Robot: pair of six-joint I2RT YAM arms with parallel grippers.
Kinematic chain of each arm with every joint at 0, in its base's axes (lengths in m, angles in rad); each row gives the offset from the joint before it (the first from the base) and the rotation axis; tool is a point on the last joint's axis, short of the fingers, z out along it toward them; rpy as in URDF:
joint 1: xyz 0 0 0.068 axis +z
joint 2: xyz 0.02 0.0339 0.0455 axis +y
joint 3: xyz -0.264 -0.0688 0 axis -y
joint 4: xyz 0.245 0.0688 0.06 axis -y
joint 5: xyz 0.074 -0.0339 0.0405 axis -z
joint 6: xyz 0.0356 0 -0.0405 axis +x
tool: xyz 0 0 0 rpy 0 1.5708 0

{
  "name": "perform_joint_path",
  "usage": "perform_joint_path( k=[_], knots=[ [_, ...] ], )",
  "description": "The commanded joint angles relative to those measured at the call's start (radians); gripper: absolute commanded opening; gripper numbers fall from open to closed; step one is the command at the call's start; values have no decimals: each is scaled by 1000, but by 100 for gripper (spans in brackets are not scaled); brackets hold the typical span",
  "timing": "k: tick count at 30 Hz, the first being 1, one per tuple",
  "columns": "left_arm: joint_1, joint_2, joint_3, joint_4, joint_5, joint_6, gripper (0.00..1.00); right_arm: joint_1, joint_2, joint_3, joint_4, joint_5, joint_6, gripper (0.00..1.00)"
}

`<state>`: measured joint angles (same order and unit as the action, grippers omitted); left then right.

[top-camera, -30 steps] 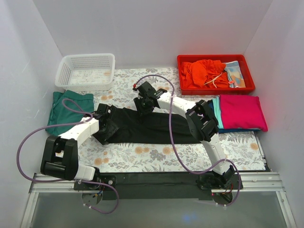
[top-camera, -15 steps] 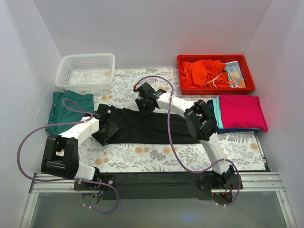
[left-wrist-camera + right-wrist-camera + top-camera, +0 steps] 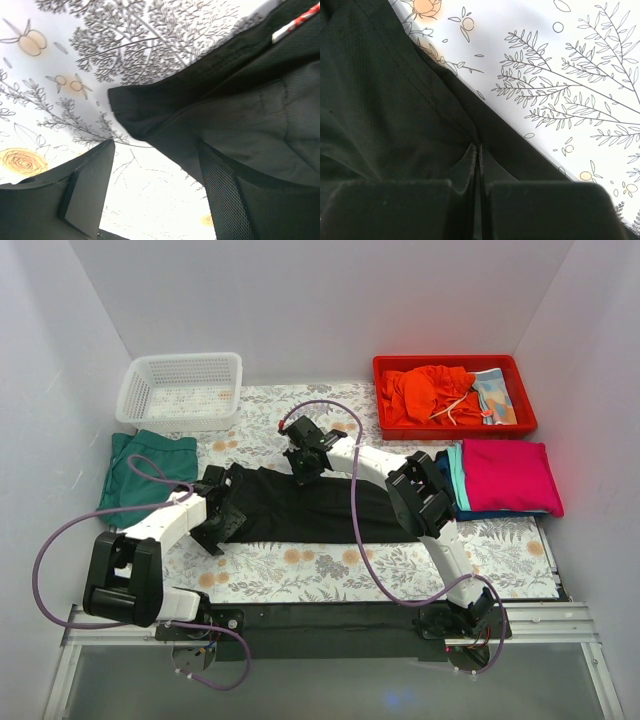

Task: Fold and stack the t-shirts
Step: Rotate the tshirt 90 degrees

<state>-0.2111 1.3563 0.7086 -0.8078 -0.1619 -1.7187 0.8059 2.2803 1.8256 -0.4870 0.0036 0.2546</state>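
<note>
The large black t-shirt [image 3: 320, 505] lies spread across the middle of the floral table covering. My right gripper [image 3: 301, 466] is at its far edge, shut on a pinch of the black cloth [image 3: 420, 100]; its fingers [image 3: 470, 165] meet with fabric between them. My left gripper [image 3: 218, 512] is at the shirt's left end, open, with bare floral covering between its fingers [image 3: 85, 190]. The shirt's corner [image 3: 145, 115] lies just ahead of it, and the right finger sits against the shirt's edge. A folded dark-green shirt [image 3: 140, 475] lies far left. A magenta shirt [image 3: 510, 475] tops teal [image 3: 456, 480] and navy [image 3: 443, 462] ones at right.
A white mesh basket [image 3: 180, 390] stands at the back left. A red tray [image 3: 520, 368] holding orange cloth sits at the back right. White walls enclose the table. Purple cables loop from both arms over the work area.
My left gripper has drawn back a little toward the near left. My right gripper has closed, holding the shirt's far edge.
</note>
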Motion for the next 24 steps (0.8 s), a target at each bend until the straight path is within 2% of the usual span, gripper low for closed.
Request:
perform_joint_path(
  k=[1, 9, 13, 14, 15, 16, 19, 24],
  knots=[
    [9, -36, -27, -39, -25, -30, 67, -2, -27, 21, -36, 82, -18, 1],
    [9, -36, -32, -50, -27, -54, 67, -7, -61, -26, -36, 183, 11, 1],
    [9, -46, -37, -44, -19, -58, 67, -7, -70, -28, -35, 167, 2, 1],
    [9, -55, -29, -41, -19, -55, 67, -7, -76, -28, -35, 154, -1, 3],
    [9, -63, -21, -42, -21, -53, 67, -5, -79, -31, -33, 145, -6, 8],
    [9, -71, -14, -44, -21, -50, 67, -7, -87, -32, -30, 138, -12, 18],
    [9, -114, 29, -50, -24, -33, 67, -7, -125, -38, -24, 122, -20, 31],
    [1, -173, 112, -67, 4, -16, 67, -5, -212, -45, -12, 130, -25, 38]
  ],
)
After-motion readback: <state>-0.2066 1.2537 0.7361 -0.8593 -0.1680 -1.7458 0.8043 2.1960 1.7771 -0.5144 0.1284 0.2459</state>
